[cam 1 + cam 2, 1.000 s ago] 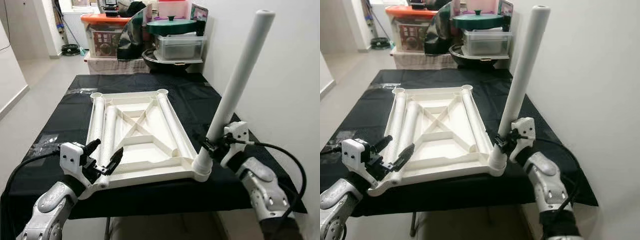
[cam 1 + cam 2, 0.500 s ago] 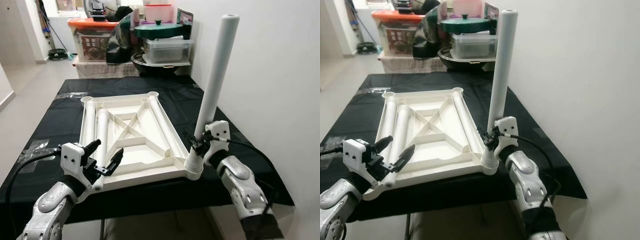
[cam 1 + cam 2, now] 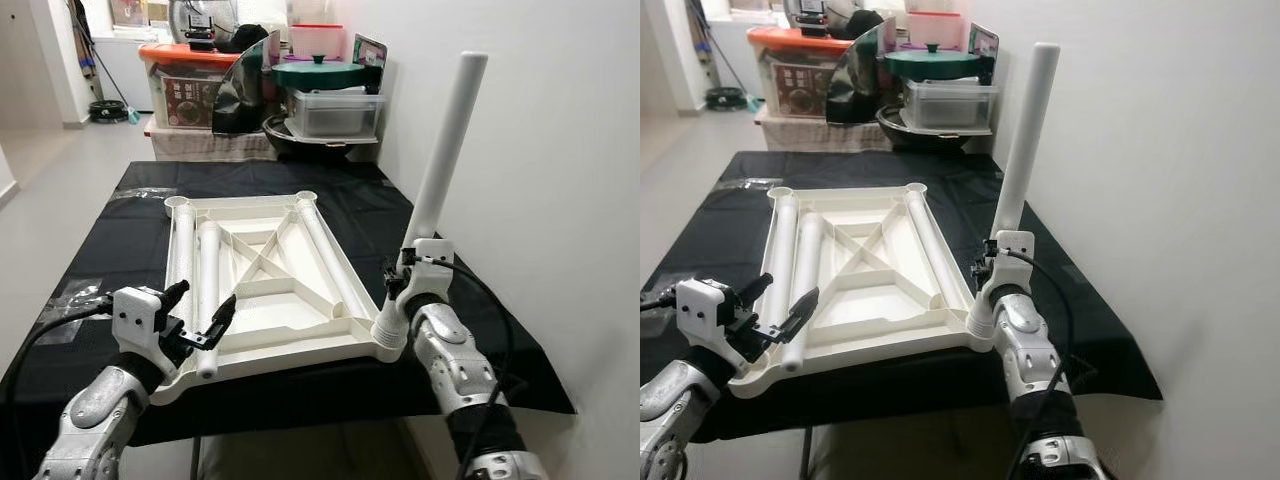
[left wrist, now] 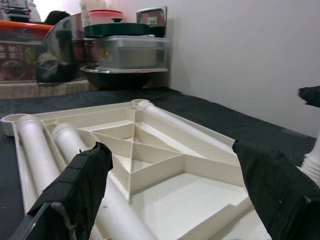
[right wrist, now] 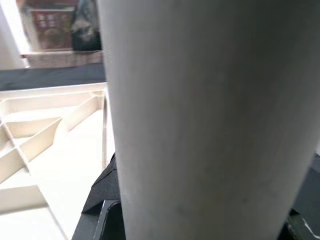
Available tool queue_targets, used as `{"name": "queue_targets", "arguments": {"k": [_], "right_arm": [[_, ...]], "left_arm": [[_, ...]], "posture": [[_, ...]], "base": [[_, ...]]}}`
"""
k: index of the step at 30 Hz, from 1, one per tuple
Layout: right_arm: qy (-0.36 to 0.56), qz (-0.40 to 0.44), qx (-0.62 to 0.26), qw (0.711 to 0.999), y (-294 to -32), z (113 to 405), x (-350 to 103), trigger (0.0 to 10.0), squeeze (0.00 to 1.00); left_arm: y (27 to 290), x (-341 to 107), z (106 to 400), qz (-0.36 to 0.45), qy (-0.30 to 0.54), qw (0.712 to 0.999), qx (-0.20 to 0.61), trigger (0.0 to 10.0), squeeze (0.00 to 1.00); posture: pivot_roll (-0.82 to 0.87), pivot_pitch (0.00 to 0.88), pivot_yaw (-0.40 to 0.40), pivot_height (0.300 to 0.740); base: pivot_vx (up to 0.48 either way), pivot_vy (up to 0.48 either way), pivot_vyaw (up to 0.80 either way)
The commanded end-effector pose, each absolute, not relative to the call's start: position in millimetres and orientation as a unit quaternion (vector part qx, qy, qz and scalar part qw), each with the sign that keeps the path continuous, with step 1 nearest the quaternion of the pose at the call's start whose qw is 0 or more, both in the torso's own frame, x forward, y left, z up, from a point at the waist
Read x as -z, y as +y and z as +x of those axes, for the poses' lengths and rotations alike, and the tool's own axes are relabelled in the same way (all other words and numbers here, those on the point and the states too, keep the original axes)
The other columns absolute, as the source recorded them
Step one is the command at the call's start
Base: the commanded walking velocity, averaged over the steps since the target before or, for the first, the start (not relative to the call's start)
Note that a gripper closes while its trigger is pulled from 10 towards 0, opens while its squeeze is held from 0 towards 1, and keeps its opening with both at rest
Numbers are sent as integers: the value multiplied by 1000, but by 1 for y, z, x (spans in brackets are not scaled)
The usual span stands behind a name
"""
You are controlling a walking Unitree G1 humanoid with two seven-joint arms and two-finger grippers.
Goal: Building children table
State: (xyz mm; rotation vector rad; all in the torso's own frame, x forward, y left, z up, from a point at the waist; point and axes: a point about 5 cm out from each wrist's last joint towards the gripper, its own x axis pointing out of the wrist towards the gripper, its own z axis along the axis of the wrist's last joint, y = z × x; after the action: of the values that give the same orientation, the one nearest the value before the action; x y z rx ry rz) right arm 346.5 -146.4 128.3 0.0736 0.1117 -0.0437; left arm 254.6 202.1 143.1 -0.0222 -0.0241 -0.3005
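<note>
As we look down through the head camera, our upturned white table panel [image 3: 270, 285] lies on the black-draped tabletop [image 3: 120, 240]. Our right end effector [image 3: 396, 282] clamps a white leg [image 3: 440, 165] standing tilted in the panel's near right corner socket. Our left end effector [image 3: 200, 315] hovers spread wide over a loose leg [image 3: 207, 290] lying in the panel.

From our left wrist, both black fingers [image 4: 75, 190] stand far apart above the ribbed underside.

From our right wrist, the gripped leg [image 5: 210, 115] looms close, a black finger [image 5: 102, 190] pressed against it.
</note>
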Motion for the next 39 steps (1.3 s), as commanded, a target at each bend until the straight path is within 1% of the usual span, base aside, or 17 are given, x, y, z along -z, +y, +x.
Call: {"name": "queue_targets", "arguments": {"k": [1,2,5,7,8,12,21,25,28,32,33,35,39], "right_arm": [[146,23,65,987,-158,332,-83,0,0],[146,23,65,987,-158,332,-83,0,0],[107,26,77,991,-157,334,-91,0,0],[107,26,77,991,-157,334,-91,0,0],[81,20,85,993,-158,334,-96,0,0],[69,16,85,994,-158,331,-98,0,0],[67,-1,94,993,-156,328,-96,0,0],[85,0,82,993,-146,334,-92,0,0],[100,10,85,991,-143,336,-89,0,0],[124,27,116,985,-145,337,-84,0,0],[124,27,116,985,-145,337,-84,0,0],[127,22,151,980,-147,338,-84,0,0],[123,22,172,977,-147,338,-84,0,0]], "left_arm": [[203,-140,256,-2,-5,990,142,10000,0],[203,-140,256,-2,-5,990,142,10000,0],[204,-140,257,4,-6,990,138,10000,0],[204,-140,257,4,-6,990,138,10000,0],[206,-140,257,5,-6,991,131,10000,0],[207,-140,257,5,-6,992,127,10000,0],[207,-139,259,3,-5,992,125,10000,0],[205,-139,261,3,-5,992,128,10000,0],[205,-138,262,3,-5,992,129,10000,0],[205,-138,262,4,-4,992,128,10000,0],[205,-138,262,4,-4,992,128,10000,0],[204,-138,263,4,-4,992,126,10000,0],[203,-137,263,3,-4,992,125,10000,0]], "posture": [[37,0,-76,740],[37,0,-76,740],[39,0,-75,740],[39,0,-75,740],[40,0,-74,740],[38,0,-76,740],[33,0,-74,740],[37,0,-74,740],[39,0,-75,740],[40,0,-78,740],[40,0,-78,740],[41,0,-79,740],[42,0,-81,740]], "base": [[0,0,0],[0,0,0],[0,0,0],[0,0,0],[0,0,0],[0,0,0],[0,0,0],[0,0,0],[0,0,0],[0,0,0],[0,0,0],[0,0,0],[0,0,0]]}}
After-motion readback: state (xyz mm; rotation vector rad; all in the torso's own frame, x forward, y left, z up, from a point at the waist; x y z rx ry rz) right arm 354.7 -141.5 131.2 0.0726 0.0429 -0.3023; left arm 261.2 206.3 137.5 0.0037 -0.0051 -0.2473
